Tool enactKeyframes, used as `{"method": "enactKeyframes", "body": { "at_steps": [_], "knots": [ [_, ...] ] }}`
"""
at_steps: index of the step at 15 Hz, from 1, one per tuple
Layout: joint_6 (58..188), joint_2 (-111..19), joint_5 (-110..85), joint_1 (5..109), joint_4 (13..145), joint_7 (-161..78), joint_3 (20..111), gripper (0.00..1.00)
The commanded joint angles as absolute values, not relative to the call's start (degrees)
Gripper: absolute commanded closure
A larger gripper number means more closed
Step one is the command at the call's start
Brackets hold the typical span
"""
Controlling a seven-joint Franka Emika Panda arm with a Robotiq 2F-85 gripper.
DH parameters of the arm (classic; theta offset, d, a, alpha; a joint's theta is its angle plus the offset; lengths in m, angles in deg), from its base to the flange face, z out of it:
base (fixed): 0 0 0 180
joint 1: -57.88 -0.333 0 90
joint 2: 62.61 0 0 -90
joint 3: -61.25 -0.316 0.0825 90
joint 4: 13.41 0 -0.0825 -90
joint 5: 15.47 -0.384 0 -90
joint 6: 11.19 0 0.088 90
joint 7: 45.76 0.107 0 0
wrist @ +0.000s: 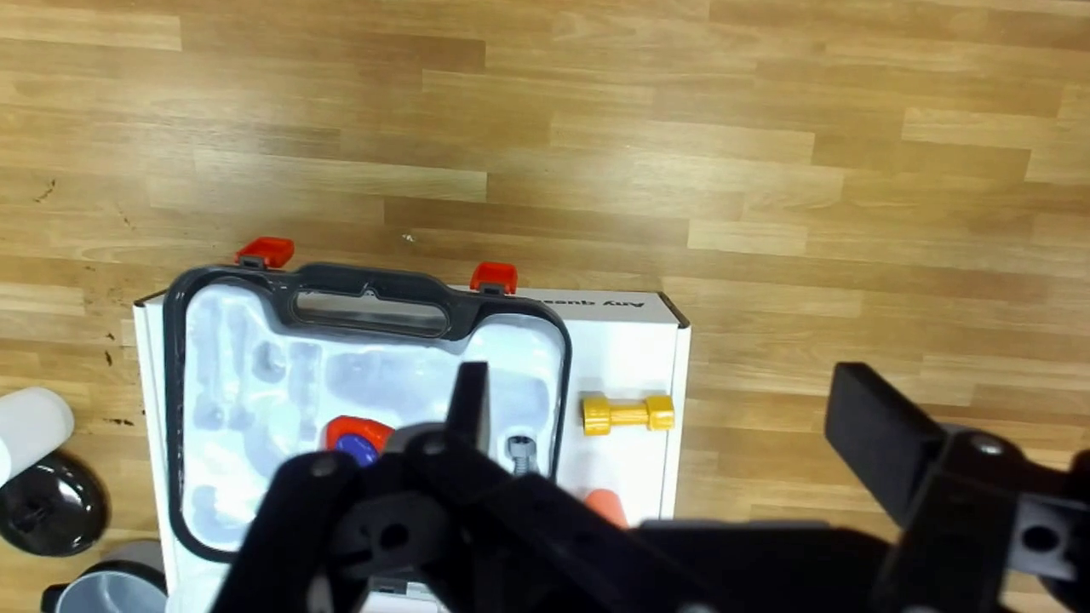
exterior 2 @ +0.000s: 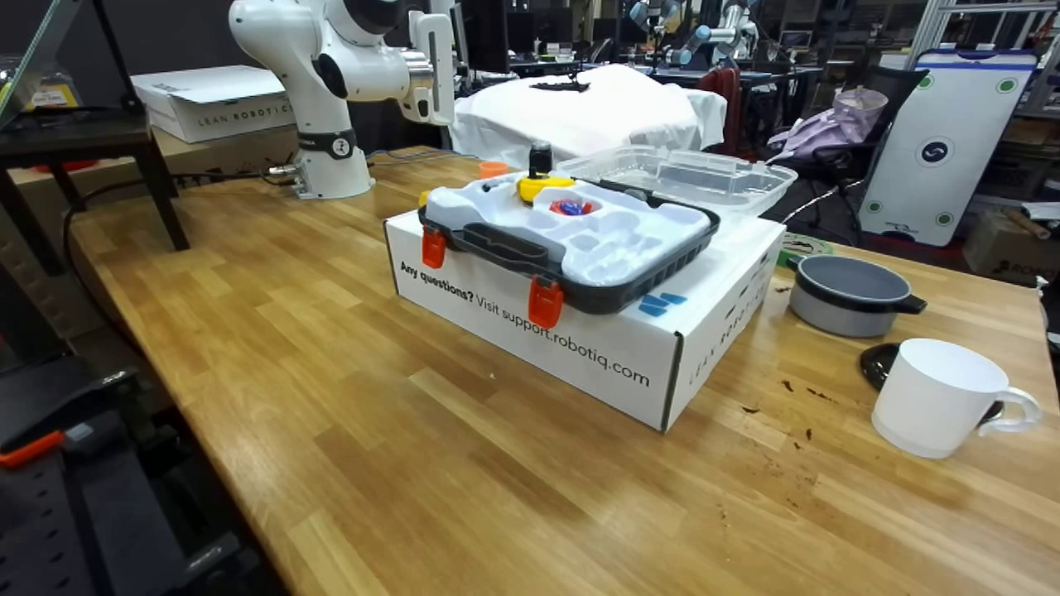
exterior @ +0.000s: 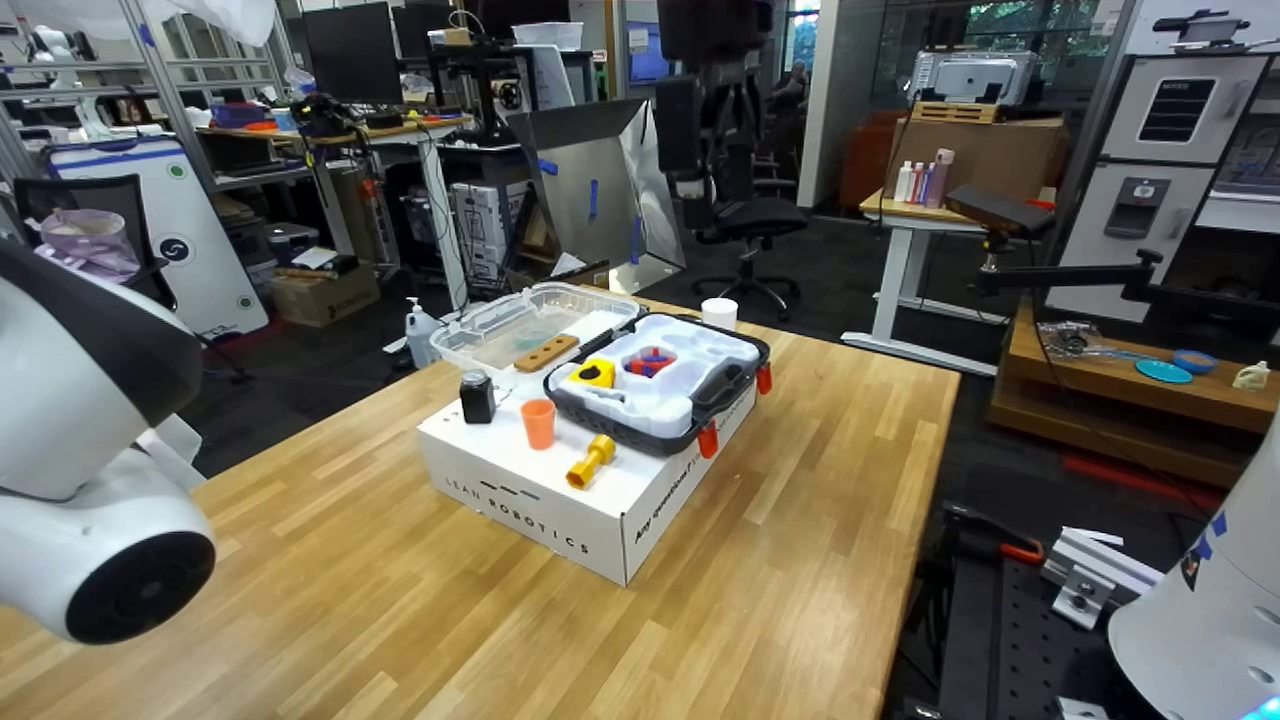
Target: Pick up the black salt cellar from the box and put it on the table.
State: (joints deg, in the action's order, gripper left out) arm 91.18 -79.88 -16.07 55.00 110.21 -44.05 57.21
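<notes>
Black salt cellar (exterior 2: pixel 540 156): lower part hidden behind yellow toy (exterior 2: pixel 545 188) in an exterior view. Wrist view: white mug (wrist: pixel 32 428) cut off at left edge, pot (wrist: pixel 115 590) at bottom.

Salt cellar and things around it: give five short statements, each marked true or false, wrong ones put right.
1. The salt cellar stands on the white box. True.
2. The gripper is shut on the salt cellar. False: the gripper is open, apart from the salt cellar.
3. The orange cup stands in the case. False: the orange cup stands on the white box, beside the case.
4. The clear lid is open. True.
5. The mug stands on the table. True.
</notes>
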Motion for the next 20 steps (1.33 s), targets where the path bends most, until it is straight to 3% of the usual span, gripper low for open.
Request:
{"method": "enactKeyframes", "body": {
  "at_steps": [1,14,20],
  "knots": [
    [91.02,-79.93,-16.01,54.88,110.01,-44.00,57.34,0.00],
    [92.20,-78.94,-15.84,54.37,108.45,-43.71,56.59,0.00],
    [94.04,-71.38,-15.11,51.66,102.74,-43.45,53.65,0.00]
  ]
}}
